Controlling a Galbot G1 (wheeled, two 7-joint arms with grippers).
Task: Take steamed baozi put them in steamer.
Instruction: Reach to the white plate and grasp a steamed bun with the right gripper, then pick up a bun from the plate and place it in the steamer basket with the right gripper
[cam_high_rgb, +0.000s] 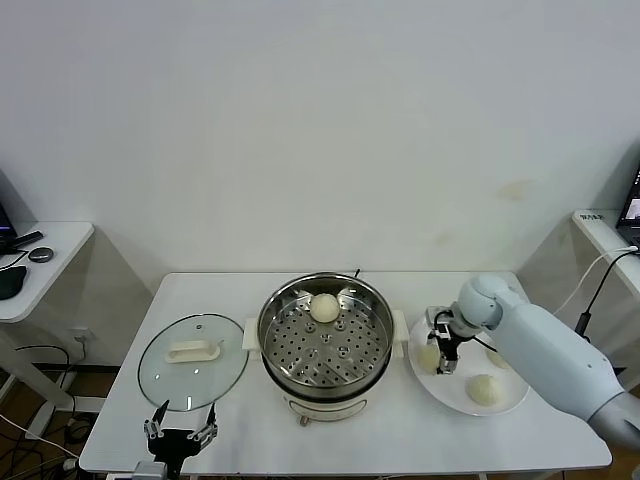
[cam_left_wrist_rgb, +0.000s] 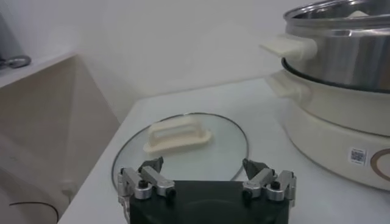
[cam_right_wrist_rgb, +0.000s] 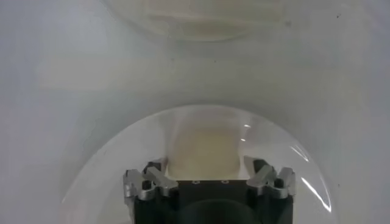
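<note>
One baozi (cam_high_rgb: 324, 307) already in steamer (cam_high_rgb: 325, 345). Three left on plate (cam_high_rgb: 505, 403), right of steamer. My right gripper (cam_high_rgb: 441, 352) straddles nearest bun (cam_high_rgb: 429, 356), grip unconfirmed. Left gripper (cam_high_rgb: 181, 431) released, parked near lid (cam_high_rgb: 192, 362), desk (cam_high_rgb: 390, 435) front.

Right hand (cam_high_rgb: 437, 345) over plated baozi (cam_high_rgb: 430, 356)

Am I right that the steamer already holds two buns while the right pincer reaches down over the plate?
Not quite: the head view shows one steamed bun on the steamer's perforated tray, not two. The rest holds: the right pincer is down over the plate, at one of the buns there.
</note>
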